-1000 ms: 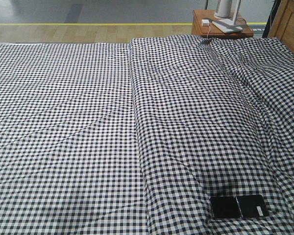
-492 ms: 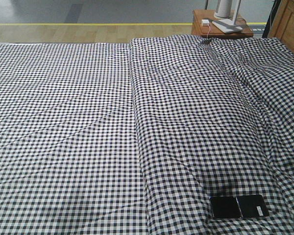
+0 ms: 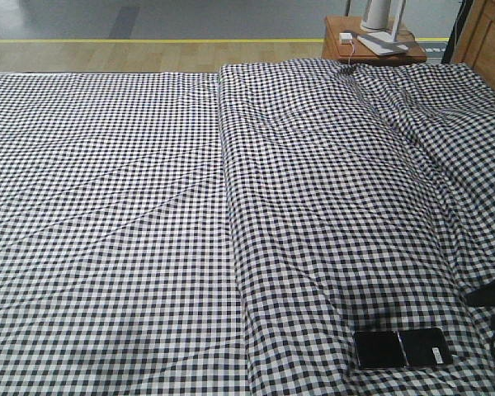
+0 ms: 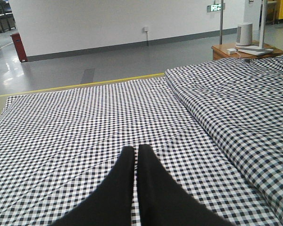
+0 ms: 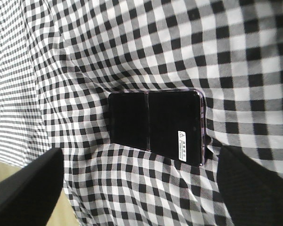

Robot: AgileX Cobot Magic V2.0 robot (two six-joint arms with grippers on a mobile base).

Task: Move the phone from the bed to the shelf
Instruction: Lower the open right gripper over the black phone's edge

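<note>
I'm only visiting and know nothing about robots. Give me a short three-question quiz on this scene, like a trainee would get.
1. True or false: the phone lies flat on the bed.
2. Pick one. The right gripper is: A) shut on the phone; B) open, not touching the phone; C) holding a cup.
3. Fill in: in its wrist view, the left gripper is ____ (open or shut).

Key: 1 true; 2 B; 3 shut.

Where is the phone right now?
In the front view, the phone lies flat on the bed, near the picture's bottom right corner.
</note>
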